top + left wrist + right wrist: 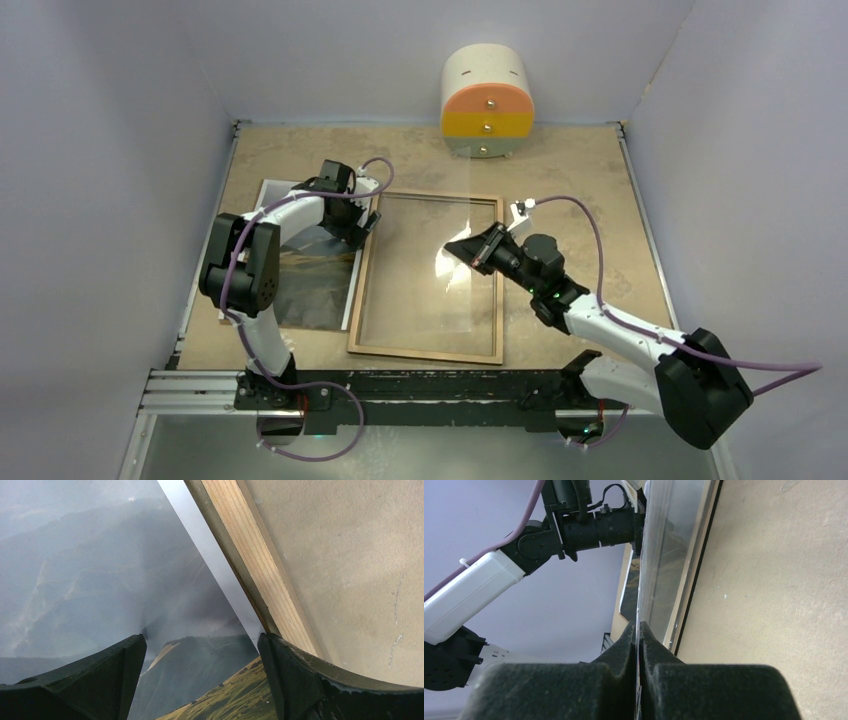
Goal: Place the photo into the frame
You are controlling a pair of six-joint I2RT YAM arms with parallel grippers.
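so the photo (312, 290) lies lengthwise just left of the frame (425, 353), under the spread left gripper (200, 645), while the right gripper (639, 630) is pinching the clear pane (420, 280)

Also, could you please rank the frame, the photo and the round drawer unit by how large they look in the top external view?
1. frame
2. photo, slightly smaller and partly hidden by the left arm
3. round drawer unit

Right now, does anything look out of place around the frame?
Yes. A clear pane is tipped up out of the frame, pinched at its edge by the shut right gripper instead of lying flat. The photo lies outside, left of the frame, under the open left gripper.
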